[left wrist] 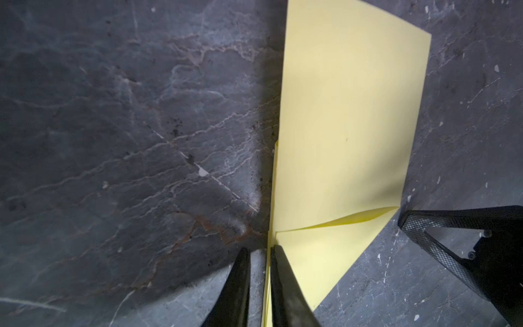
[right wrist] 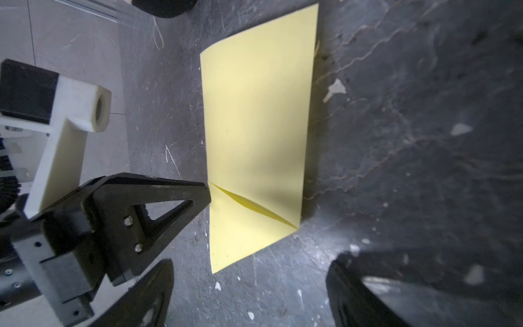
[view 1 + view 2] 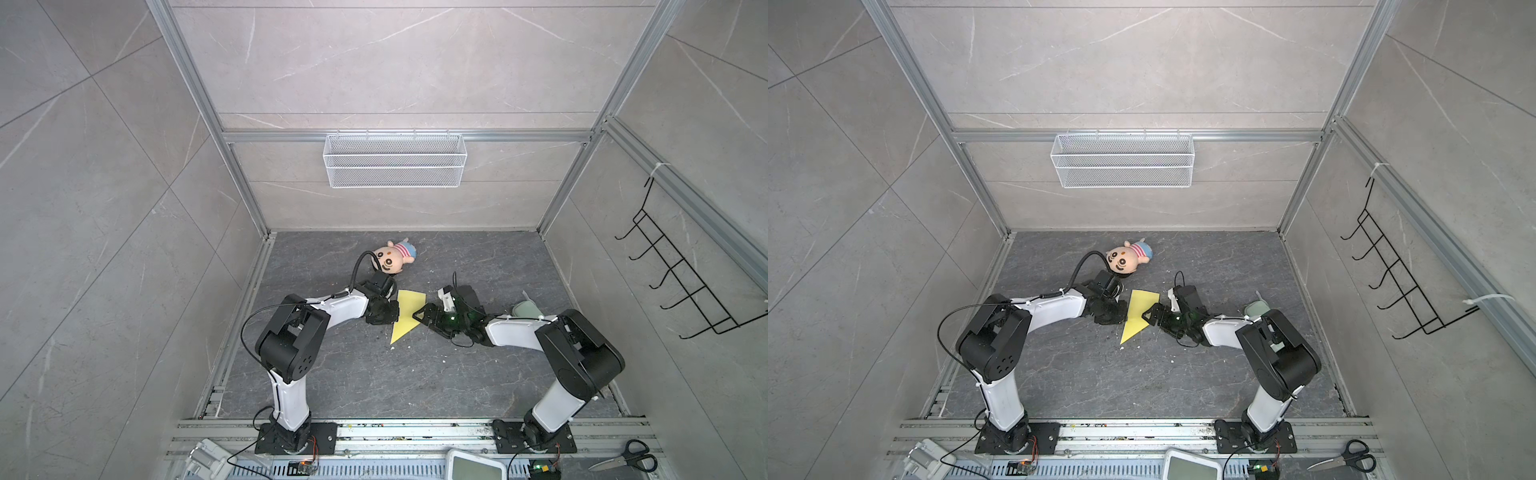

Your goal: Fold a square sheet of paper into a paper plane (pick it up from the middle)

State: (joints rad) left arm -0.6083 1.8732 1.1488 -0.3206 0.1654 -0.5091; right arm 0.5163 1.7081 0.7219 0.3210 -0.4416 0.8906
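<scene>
The yellow sheet of paper lies flat on the dark table. It is partly folded into a wedge, broad at the far end and running to a point toward the arm bases, with one gripper at each long edge. The left gripper is down at the paper's left edge. In the left wrist view its two black fingers stand almost together with only a thin gap between them. The folded edge of the paper runs into that gap, but whether the pads actually pinch it cannot be told. Directly opposite, the right gripper is spread wide and holds nothing. In the right wrist view its fingers stand well apart, with the paper ahead of them. A loose flap bows up slightly and opens a shallow slit that crosses the paper from one gripper to the other. One right finger sits just beside the corner where the slit ends. The plush doll lies just beyond the left gripper's wrist, apart from the paper. A pale green pad lies behind the right gripper beside that arm, well apart from the paper.
</scene>
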